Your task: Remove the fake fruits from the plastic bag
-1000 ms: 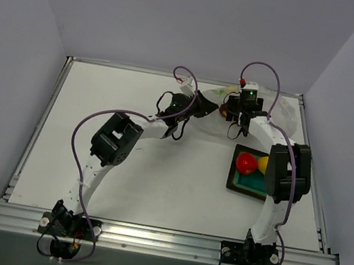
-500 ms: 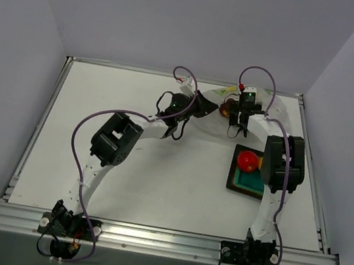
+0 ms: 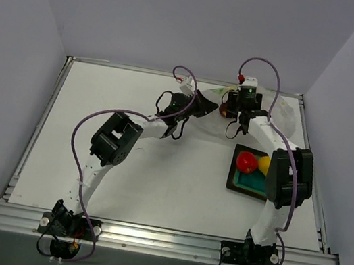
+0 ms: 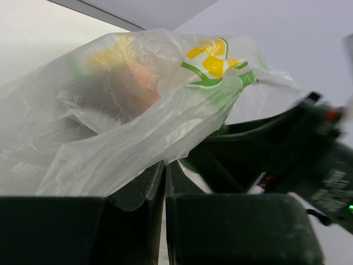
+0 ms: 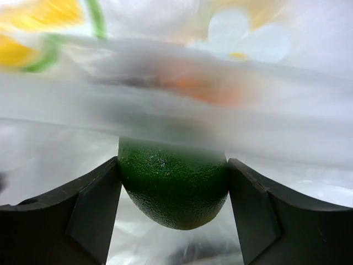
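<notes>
The plastic bag [image 3: 284, 114] lies at the far right of the table, whitish with yellow and green print. My left gripper [image 3: 200, 104] is shut on an edge of its film [image 4: 138, 110], jaws pinched together [image 4: 164, 165], holding the mouth up. My right gripper [image 3: 230, 109] is at the bag mouth, its fingers closed on the two sides of a dark green fake fruit [image 5: 174, 187]. Bag film [image 5: 176, 94] drapes over the top of that fruit. Blurred orange and yellow shapes show through the film. A red fruit [image 3: 247, 161] and a yellow fruit [image 3: 264, 163] lie in the tray.
A dark square tray with a teal inside [image 3: 247, 183] sits on the table just in front of the bag, beside the right arm's elbow. The table's back rail runs right behind the bag. The right arm's wrist [image 4: 309, 149] shows dark in the left wrist view.
The right arm's elbow swung over the tray and back out to the right, uncovering the yellow fruit. Its gripper shifted slightly at the bag mouth. The left arm stayed still.
</notes>
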Tool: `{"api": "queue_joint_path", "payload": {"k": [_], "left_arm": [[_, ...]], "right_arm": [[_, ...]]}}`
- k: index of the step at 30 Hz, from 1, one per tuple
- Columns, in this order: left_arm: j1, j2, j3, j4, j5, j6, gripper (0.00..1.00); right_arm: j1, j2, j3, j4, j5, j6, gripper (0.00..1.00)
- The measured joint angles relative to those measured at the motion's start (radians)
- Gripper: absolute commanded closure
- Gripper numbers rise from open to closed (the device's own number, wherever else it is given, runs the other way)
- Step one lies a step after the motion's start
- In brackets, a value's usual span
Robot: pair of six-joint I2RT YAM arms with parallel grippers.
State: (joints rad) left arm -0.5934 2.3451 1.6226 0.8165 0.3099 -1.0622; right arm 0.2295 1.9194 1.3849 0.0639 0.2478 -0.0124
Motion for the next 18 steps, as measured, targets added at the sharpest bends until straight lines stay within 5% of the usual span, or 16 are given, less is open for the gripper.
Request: {"api": "queue_joint_path", "payload": {"k": [8,18], "left_arm": [[0.000,0.000,0.000,0.002,0.000,-0.001,0.98],[0.000,0.000,0.000,0.000,0.000,-0.001,0.98]], "right_arm": [[0.021,-0.210,-0.090,0.062,-0.051,0.092,0.58],[0.134,-0.632,-0.438,-0.075,-0.016,0.306,0.56]]}}
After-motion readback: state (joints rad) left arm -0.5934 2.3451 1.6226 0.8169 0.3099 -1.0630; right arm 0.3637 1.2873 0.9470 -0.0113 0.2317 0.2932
